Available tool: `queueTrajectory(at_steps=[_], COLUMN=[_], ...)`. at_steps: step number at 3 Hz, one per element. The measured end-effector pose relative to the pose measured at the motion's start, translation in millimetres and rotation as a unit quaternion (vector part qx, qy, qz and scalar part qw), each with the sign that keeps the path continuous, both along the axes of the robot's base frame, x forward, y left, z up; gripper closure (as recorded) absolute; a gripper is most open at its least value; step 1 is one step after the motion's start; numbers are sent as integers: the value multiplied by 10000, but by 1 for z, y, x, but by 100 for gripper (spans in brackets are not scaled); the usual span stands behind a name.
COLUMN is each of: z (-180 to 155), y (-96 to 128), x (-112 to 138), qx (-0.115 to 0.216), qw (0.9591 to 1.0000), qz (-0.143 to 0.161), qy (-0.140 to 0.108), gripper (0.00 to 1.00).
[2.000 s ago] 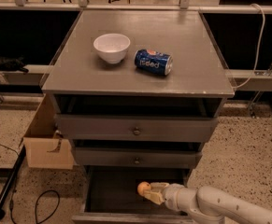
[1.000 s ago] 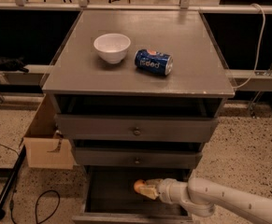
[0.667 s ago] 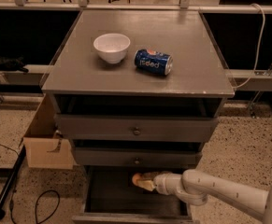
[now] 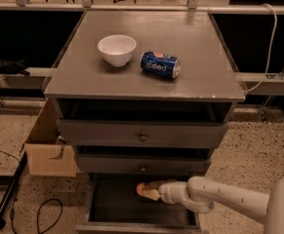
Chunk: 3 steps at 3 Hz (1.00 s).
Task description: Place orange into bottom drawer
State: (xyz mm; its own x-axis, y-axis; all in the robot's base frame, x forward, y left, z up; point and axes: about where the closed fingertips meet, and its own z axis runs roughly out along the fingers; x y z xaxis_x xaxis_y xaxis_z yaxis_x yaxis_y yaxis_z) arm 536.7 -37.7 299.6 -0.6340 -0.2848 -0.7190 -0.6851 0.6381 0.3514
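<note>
Cabinet [image 4: 83, 84] with three grey drawers, seen from above and in front. On its top, a white bowl [image 4: 116, 49] sits left of centre and a blue can [image 4: 160, 65] lies on its side just right of it, near the middle. The two upper drawers are slightly ajar. The bottom drawer [image 4: 113, 206] is pulled well out, its dark inside showing.

A pale arm [image 4: 229, 204] reaches in from the right over that drawer. The gripper [image 4: 149, 193] is inside the opening, close under the middle drawer's front and near the drawer's back edge, about midway across. Its jaws look closed on the orange [image 4: 141, 188], which sticks out at the fingertips, pointing left.

The step in hand appears to be the release. To do it well, the gripper should sink until the fruit is close to the drawer floor, away from the front edge, then open gently so the round fruit does not roll or bounce. The withdrawal needs care under the overhanging middle drawer.
</note>
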Motion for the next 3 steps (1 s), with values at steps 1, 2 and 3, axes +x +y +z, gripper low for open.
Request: queueTrajectory(at_steps=[1, 2, 3], z=[-22, -46, -72], y=[1, 0, -5], x=[2, -13, -29], qx=[-75, -135, -200], qw=[9998, 9992, 9980], qz=[21, -12, -83], qy=[197, 380, 588], gripper=[100, 100, 100])
